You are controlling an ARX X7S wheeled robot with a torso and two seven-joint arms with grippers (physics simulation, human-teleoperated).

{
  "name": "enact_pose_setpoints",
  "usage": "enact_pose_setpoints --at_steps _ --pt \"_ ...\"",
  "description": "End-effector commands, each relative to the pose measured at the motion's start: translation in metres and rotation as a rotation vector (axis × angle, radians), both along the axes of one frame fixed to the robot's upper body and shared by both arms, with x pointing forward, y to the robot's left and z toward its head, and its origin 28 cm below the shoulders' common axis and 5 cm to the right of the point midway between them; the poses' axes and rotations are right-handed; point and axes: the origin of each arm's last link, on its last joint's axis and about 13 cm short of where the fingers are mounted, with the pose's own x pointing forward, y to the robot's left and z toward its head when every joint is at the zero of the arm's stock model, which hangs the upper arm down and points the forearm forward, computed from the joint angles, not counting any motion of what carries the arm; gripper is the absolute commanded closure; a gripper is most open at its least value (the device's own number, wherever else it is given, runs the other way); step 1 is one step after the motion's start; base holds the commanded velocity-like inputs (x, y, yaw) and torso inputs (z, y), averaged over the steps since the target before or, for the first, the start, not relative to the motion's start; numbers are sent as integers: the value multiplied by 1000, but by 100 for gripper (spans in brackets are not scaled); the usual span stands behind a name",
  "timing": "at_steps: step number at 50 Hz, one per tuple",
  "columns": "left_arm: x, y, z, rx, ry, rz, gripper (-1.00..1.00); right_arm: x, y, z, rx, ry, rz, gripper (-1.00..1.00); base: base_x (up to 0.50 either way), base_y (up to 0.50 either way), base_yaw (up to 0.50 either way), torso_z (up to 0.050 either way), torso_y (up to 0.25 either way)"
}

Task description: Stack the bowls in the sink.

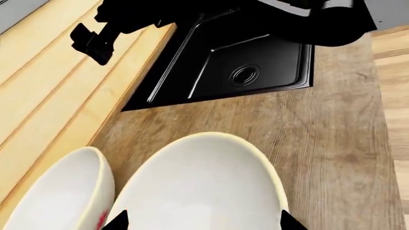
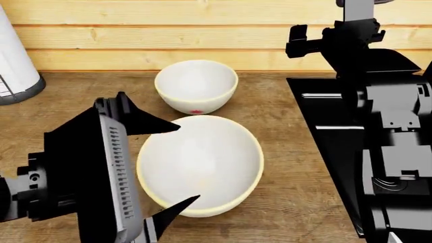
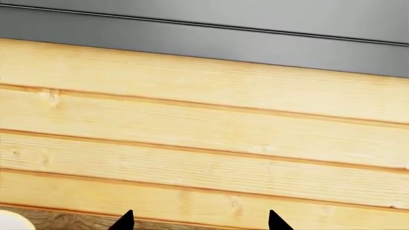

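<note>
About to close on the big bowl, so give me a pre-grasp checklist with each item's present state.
1. Left pincer open: ok, its tips straddle the big bowl.
2. Big bowl upright on the counter: ok.
3. Small bowl clear of the grasp: ok in the head view, beyond the big bowl; whether they touch, cannot tell.
4. Sink basin free to receive a bowl: ok for the part seen, only the drain shows.
5. Right pincer out of the way: ok, it faces the wooden wall, open.
6. Tips low enough to grip the rim: cannot tell.

Wooden countertop (image 2: pixel 74 109), plank wall (image 2: pixel 169 35), white cylinder (image 2: pixel 15 66)
</note>
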Motion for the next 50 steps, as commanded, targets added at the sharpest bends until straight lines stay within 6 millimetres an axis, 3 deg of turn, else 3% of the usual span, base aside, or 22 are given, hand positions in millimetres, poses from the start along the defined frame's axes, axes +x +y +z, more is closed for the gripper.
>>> enact_pose_setpoints --at_steps 1,12,50 --pt "-7 -9 -8 33 37 -50 -100 0 0 -1 4 0 4 -100 0 0 0 0 0" --pt "-8 -14 -18 51 76 -71 -100 -1 0 -3 10 0 6 -100 0 0 0 0 0" --pt "29 -22 -51 188 161 -44 -100 2 1 -8 19 6 9 -100 0 0 0 0 0"
